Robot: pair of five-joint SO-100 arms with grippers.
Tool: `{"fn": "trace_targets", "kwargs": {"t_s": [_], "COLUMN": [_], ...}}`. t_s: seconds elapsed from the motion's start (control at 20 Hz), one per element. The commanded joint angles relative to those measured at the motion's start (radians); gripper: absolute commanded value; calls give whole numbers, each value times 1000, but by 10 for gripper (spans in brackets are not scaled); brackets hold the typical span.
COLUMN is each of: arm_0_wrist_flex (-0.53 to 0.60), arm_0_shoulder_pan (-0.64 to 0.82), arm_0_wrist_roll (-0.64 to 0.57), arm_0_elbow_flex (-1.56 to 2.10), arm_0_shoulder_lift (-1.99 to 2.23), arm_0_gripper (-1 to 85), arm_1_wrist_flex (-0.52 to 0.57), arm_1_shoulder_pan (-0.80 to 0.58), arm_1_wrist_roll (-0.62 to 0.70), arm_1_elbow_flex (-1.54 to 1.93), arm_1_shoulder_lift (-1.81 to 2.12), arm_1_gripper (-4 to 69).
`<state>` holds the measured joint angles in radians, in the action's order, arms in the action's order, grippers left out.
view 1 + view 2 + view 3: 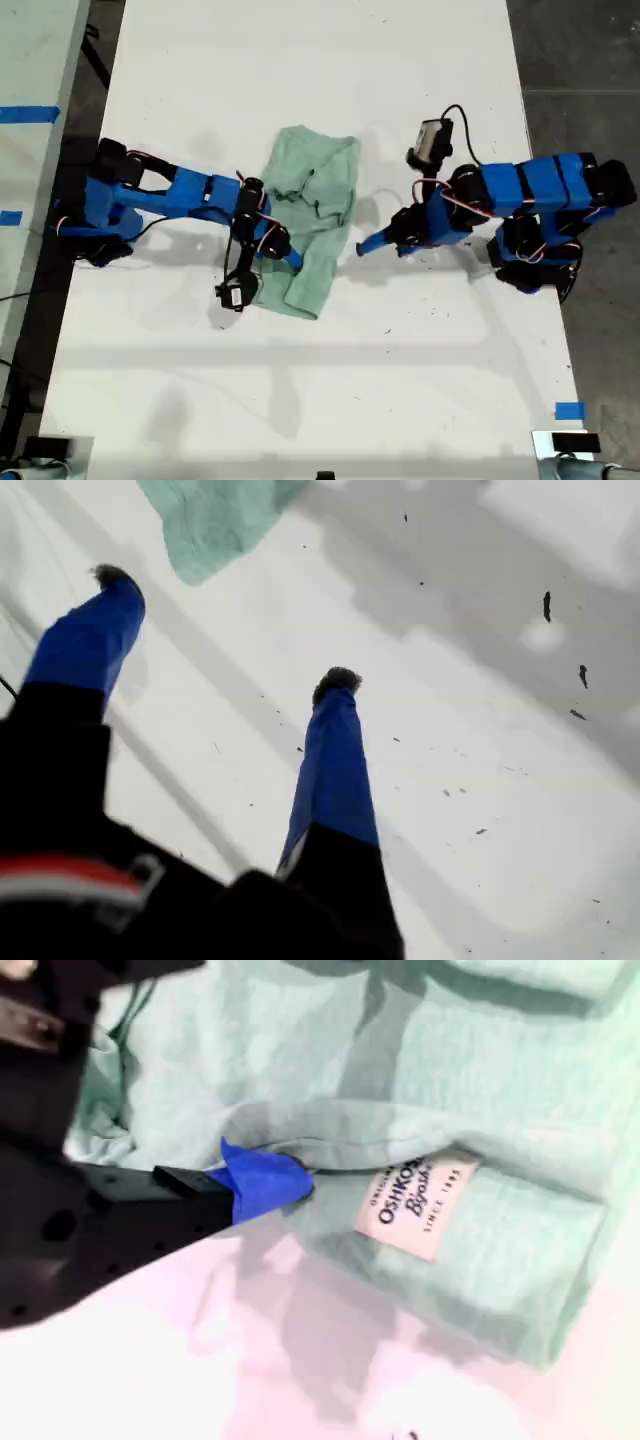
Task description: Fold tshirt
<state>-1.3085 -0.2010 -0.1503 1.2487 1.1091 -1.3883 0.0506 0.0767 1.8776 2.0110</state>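
Exterior view: the pale mint-green cloth tshirt (310, 215) lies bunched mid-table (330, 400); blue tape (569, 410) sits well apart, nothing blocks us.
First wrist view: our first pincer (228, 630) hangs apart over bare table.
Second wrist view: our second pincer (262, 1180) pinches the tshirt's hem beside its label (418, 1208); we judge a thin bite could slip or drag layers.

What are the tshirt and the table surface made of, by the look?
The tshirt: soft matte knit, likely cotton; it wrinkles and folds, and a woven neck label shows in the second wrist view. The table: hard smooth white board, likely laminate, faintly glossy with soft shadows and dark specks.
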Motion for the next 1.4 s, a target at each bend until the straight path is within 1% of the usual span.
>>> {"fn": "trace_targets", "kwargs": {"t_s": [0.0,0.1,0.15,0.3,0.4,0.5,0.65,0.75,0.9,1.0,1.05,1.1,1.15,1.3,1.35], "arm_0_wrist_flex": [-144,-212,-218,-135,-147,-158,-124,-126,-133,-118,-86,-29,3,11,46], "arm_0_shoulder_pan": [-17,-21,-21,-48,-86,-130,-147,-140,-152,-172,-176,-181,-187,-199,-204], "arm_0_wrist_roll": [23,38,54,137,229,299,305,299,287,249,218,179,146,117,121], "arm_0_elbow_flex": [23,176,298,741,954,1057,1072,1065,1031,900,808,713,612,362,347], "arm_0_shoulder_lift": [296,534,672,1163,1431,1548,1511,1499,1465,1287,1155,1011,857,508,460], "arm_0_gripper": [314,307,302,270,262,260,262,263,256,249,250,251,254,263,265], "arm_1_wrist_flex": [15,-3,-15,-46,-57,-61,-61,-58,-8,52,78,98,104,69,44], "arm_1_shoulder_pan": [17,23,28,51,69,83,97,98,103,106,106,106,106,112,115], "arm_1_wrist_roll": [-9,-25,-38,-89,-121,-152,-183,-184,-169,-127,-101,-67,-37,29,43], "arm_1_elbow_flex": [-2,29,54,152,230,311,391,394,348,202,92,-26,-156,-548,-670], "arm_1_shoulder_lift": [67,103,137,270,362,453,555,557,457,216,67,-75,-218,-586,-693], "arm_1_gripper": [319,320,320,320,320,323,320,319,311,311,313,314,314,315,316]}}
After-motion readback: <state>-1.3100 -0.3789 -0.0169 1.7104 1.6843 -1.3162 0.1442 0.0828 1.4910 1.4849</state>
